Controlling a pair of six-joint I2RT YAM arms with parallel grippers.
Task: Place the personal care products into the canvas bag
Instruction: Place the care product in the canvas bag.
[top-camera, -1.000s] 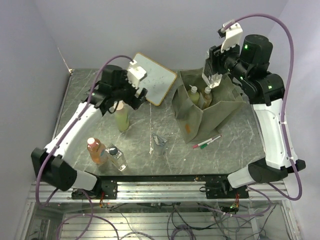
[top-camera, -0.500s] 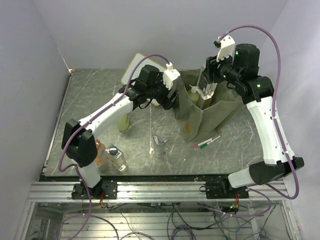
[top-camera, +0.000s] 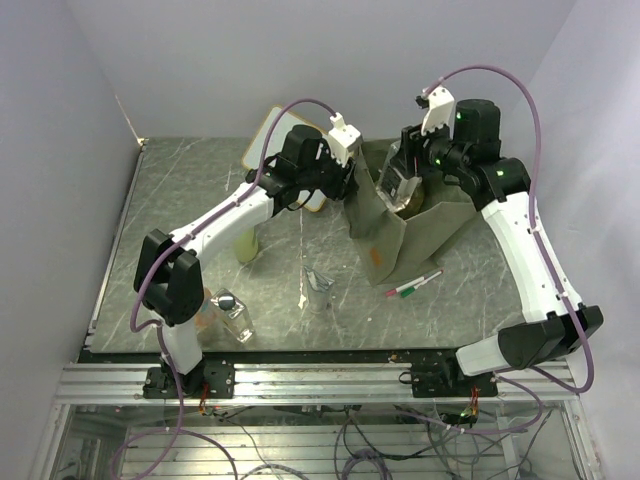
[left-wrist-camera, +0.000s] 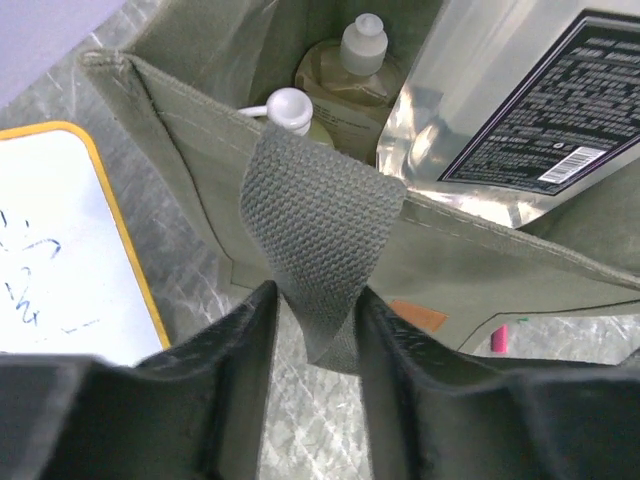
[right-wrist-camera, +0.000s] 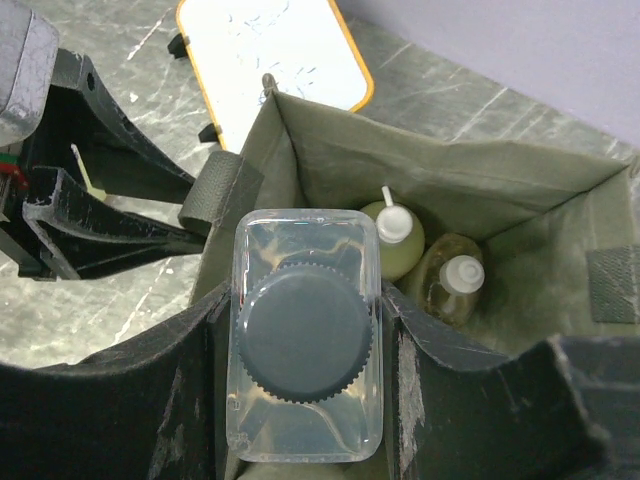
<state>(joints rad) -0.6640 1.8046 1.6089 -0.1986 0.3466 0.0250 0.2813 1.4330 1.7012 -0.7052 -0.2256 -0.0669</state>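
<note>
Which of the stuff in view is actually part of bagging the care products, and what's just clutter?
Job: canvas bag; held square bottle; yellow-green bottle and amber bottle inside the bag; on the table, pale-green bottle, second square bottle, clear pouch, orange bottle, partly hidden.
Clutter: whiteboard; marker pens.

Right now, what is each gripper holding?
Left gripper: closed on the canvas bag handle.
Right gripper: holding the clear square bottle.
</note>
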